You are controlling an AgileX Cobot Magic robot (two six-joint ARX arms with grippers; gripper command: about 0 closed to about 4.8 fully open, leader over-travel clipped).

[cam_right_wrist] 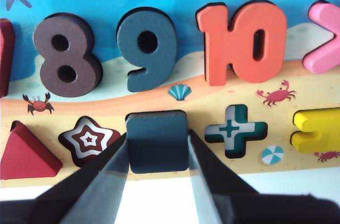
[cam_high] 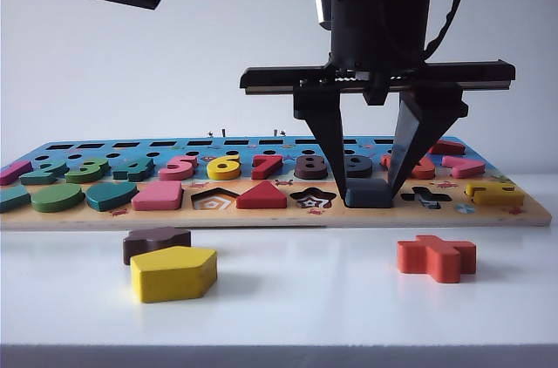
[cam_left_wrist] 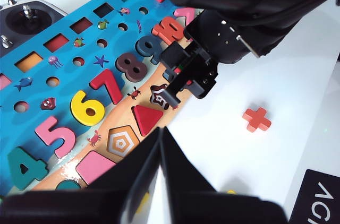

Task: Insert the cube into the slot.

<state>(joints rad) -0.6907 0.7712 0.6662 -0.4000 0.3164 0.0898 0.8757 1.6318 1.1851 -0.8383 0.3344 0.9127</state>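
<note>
The cube is a flat dark navy block sitting on the wooden puzzle board, between the star cut-out and the cross cut-out. It covers the slot, so the slot's floor is hidden. My right gripper points down at the board, shut on the cube with a finger pressed to each side. In the exterior view the cube stands a little proud of the board between the fingers. My left gripper hangs shut above the board's near edge, away from the cube and holding nothing.
On the white table in front of the board lie a yellow pentagon, a dark brown lobed block and an orange-red cross. The pentagon cut-out is unfilled. A remote controller sits beyond the board's far edge.
</note>
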